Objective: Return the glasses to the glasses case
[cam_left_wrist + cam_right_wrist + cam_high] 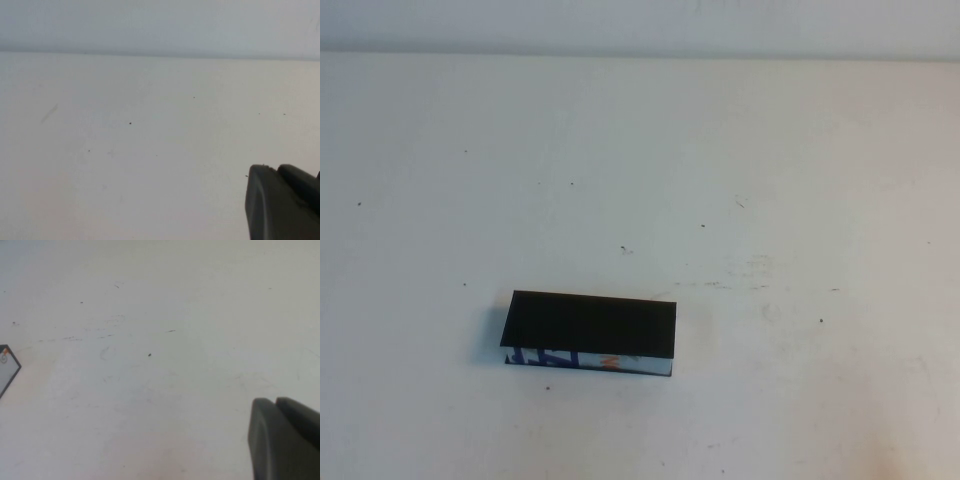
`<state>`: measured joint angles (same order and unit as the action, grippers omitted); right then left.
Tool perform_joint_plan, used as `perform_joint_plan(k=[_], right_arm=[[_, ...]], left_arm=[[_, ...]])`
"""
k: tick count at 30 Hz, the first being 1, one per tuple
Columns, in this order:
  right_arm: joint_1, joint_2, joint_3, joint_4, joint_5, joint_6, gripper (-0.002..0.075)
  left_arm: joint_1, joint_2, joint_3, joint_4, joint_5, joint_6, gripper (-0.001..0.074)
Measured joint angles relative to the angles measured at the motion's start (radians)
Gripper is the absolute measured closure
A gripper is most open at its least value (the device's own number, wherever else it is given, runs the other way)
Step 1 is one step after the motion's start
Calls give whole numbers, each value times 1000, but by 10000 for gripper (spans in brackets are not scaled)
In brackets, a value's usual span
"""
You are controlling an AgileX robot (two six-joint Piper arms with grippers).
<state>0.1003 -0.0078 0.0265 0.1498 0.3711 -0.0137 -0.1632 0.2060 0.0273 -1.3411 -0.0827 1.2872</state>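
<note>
Toward the near edge of the white table (740,150), a little left of its middle, lies the glasses case (592,332), long side running parallel with that edge. From the high view its top is a flat, unbroken black rectangle, with the blue, white and orange printed strip showing along the side that faces the near edge. That reads as a lid lying down over the box, so the case looks closed. No glasses are visible anywhere on the table in any view; my judgement is that they are already inside and the task is at or very near its end, though the contents are hidden and I cannot confirm them. If anything is left, it would only be the arms settling away.

Neither arm appears in the high view. The left claw (282,202) shows only as a dark finger at the corner of its wrist view, over bare table with nothing beneath it; whether it is parted or closed I cannot tell. The right claw (285,437) shows the same way, over bare, scuffed table, with one printed corner of the case just in sight at the far side of its picture, well apart from it; its state I cannot tell either. Neither claw appears to hold anything.
</note>
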Motion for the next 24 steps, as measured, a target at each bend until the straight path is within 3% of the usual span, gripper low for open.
perform_joint_plan(k=[5,8,17,20,24], right_arm=[[0,0,0,0,0,0,737],[0,0,0,0,0,0,737],[0,0,0,2,0,0,737],[0,0,0,2,0,0,737],[0,0,0,2,0,0,737]], left_arm=[[0,0,0,20,0,0,738],[0,0,0,141,0,-82,738],[45,-1,0,1279,34,-1073,738],[99,-28,0,1404,91,-1212,738],[128,-123,0,1439,166,-1245,738]])
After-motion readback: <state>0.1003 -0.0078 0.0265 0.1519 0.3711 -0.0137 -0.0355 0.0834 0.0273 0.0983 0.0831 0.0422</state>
